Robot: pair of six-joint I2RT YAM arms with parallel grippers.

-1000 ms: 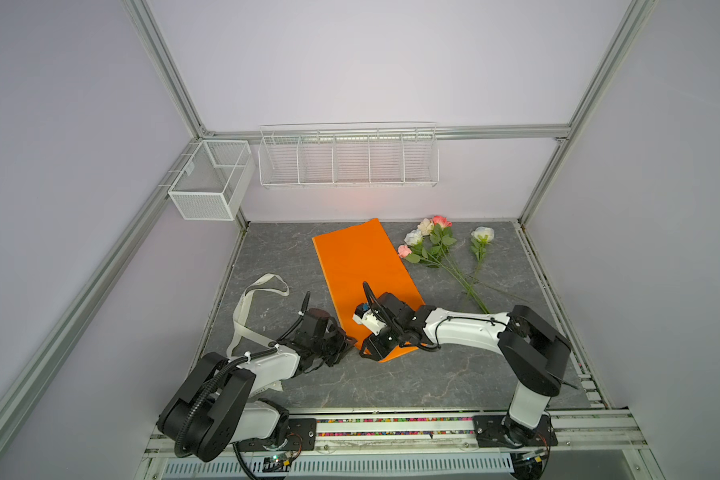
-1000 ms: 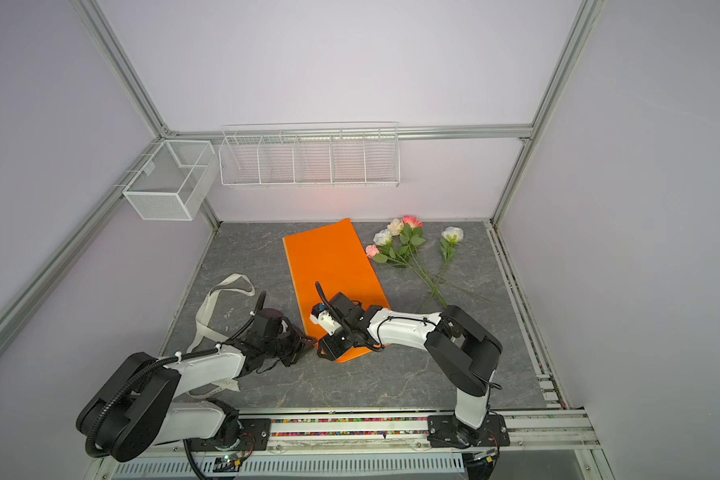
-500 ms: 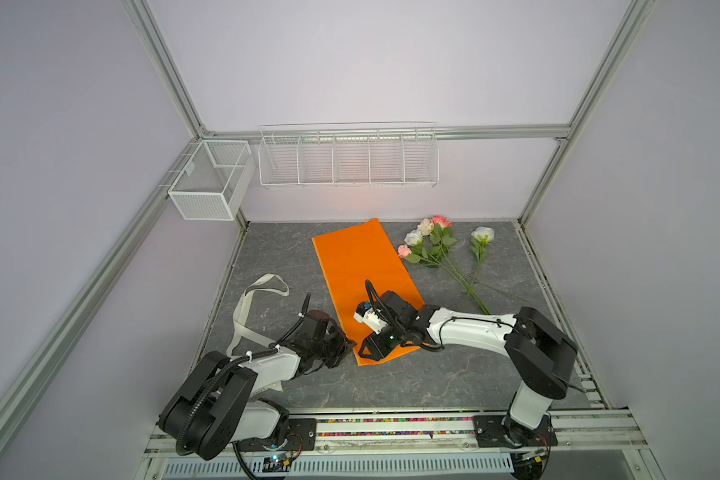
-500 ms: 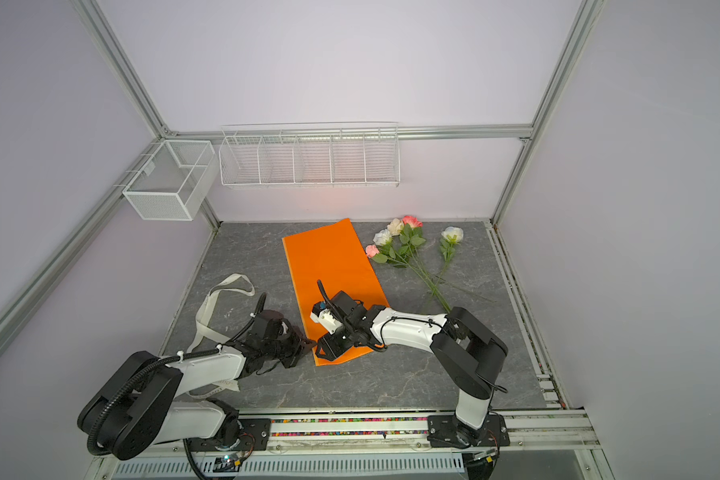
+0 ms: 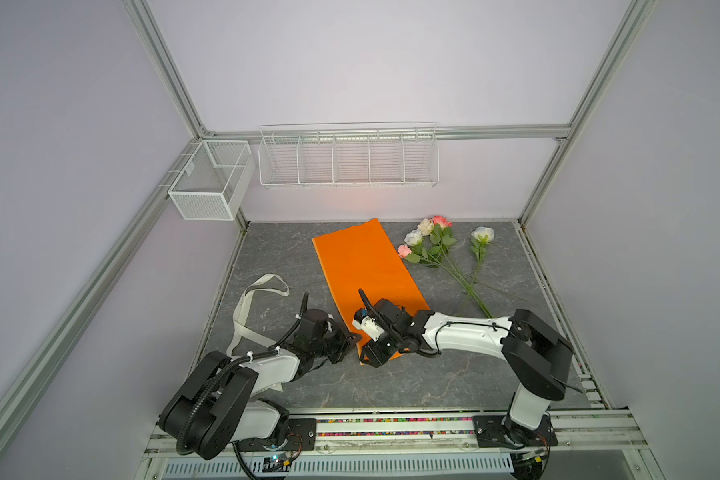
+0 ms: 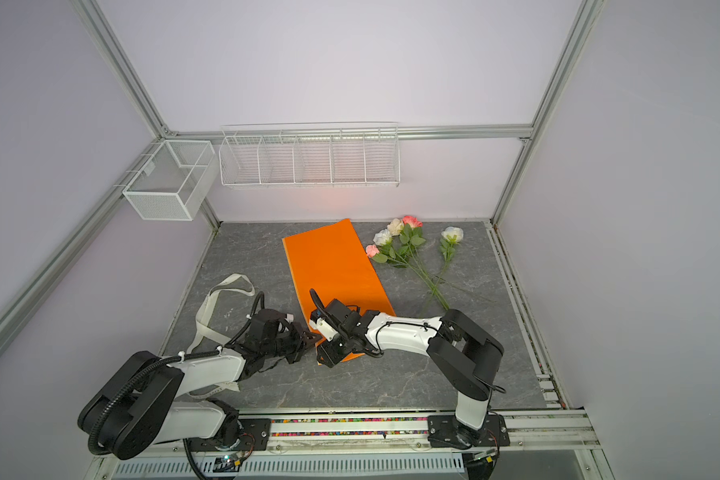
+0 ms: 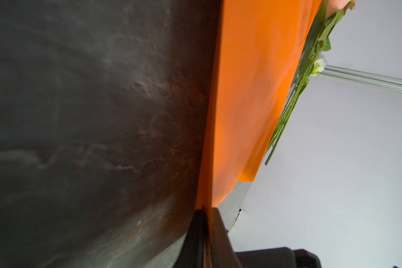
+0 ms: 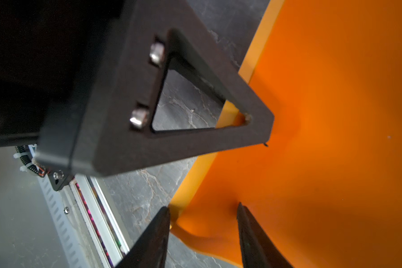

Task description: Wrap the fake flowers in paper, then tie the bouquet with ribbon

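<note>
Orange paper [image 5: 362,266], judged thin, limp and crease-prone, lies on the worktop [image 5: 391,382] beside the loose fake flowers [image 5: 431,249]; left gripper [image 5: 355,338] pinches its near edge, right gripper [image 8: 202,208] straddles the corner unclosed: edges look the best hold.

A robot lab cell: aluminium frame [image 5: 495,132], blank walls [image 5: 371,62], wire baskets [image 5: 348,162].

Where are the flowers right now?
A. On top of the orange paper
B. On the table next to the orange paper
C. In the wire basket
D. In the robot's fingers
B: the flowers lie on the grey table beside the paper, not on it and far from both arms.
</note>
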